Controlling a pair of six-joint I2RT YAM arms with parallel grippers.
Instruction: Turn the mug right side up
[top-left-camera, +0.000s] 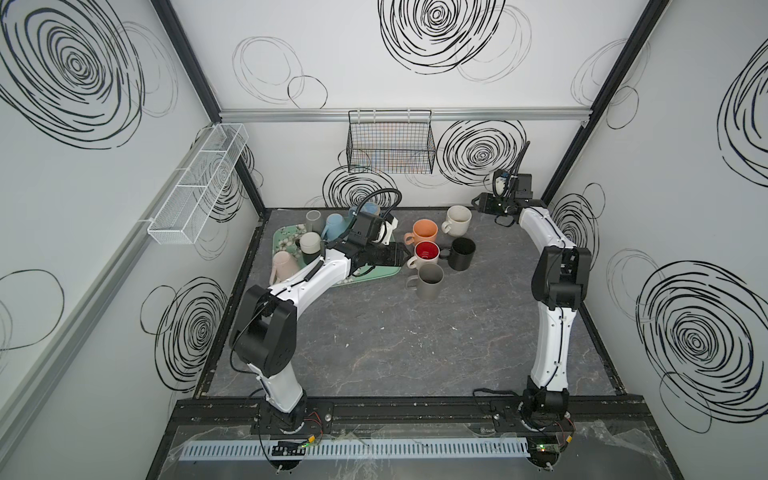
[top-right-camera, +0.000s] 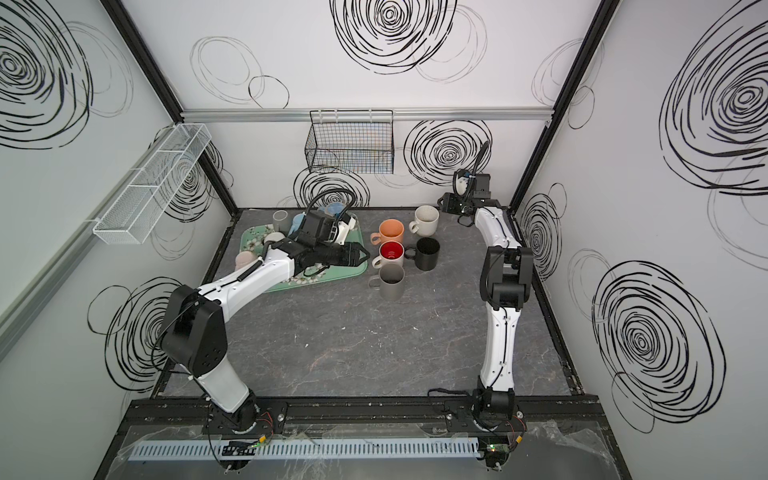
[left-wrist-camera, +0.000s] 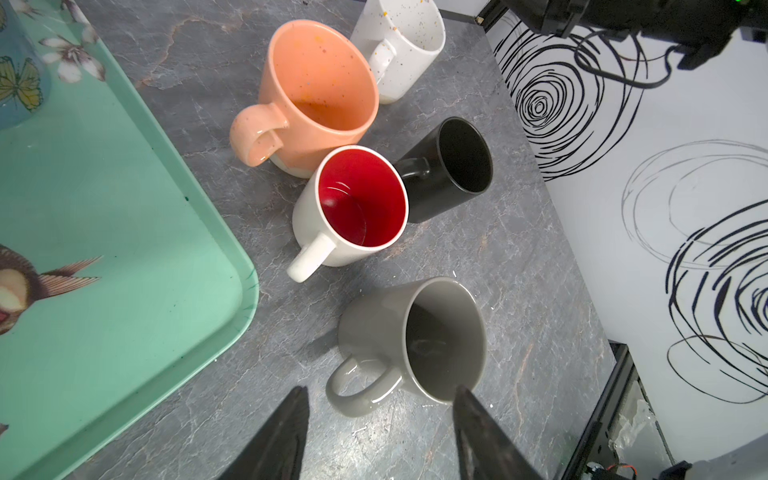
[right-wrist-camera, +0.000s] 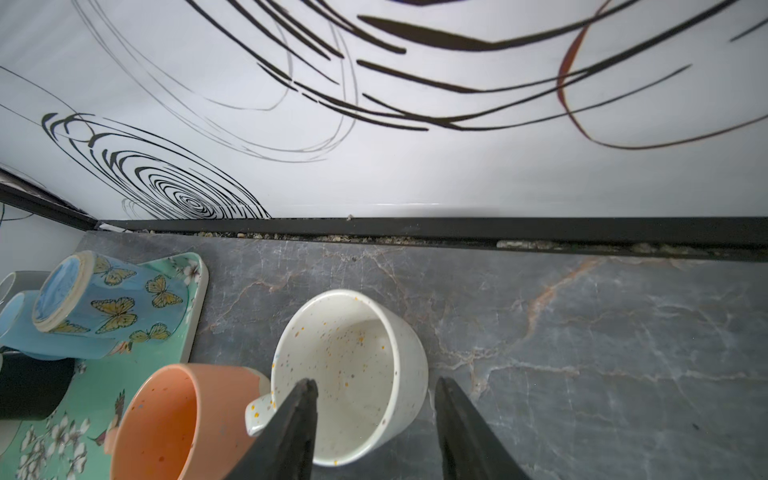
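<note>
A white speckled mug stands upright, mouth up, on the grey table near the back wall, in both top views. My right gripper hovers at it, open: both fingers are still above and to the right of the mug, neither touching. It sits just right of the mug in a top view. My left gripper is open and empty, above the table by an upright grey mug and the tray's edge.
Upright orange, red-lined, black and grey mugs cluster mid-table. A green flowered tray at the back left holds several upside-down mugs, among them a blue butterfly one. A wire basket hangs on the back wall.
</note>
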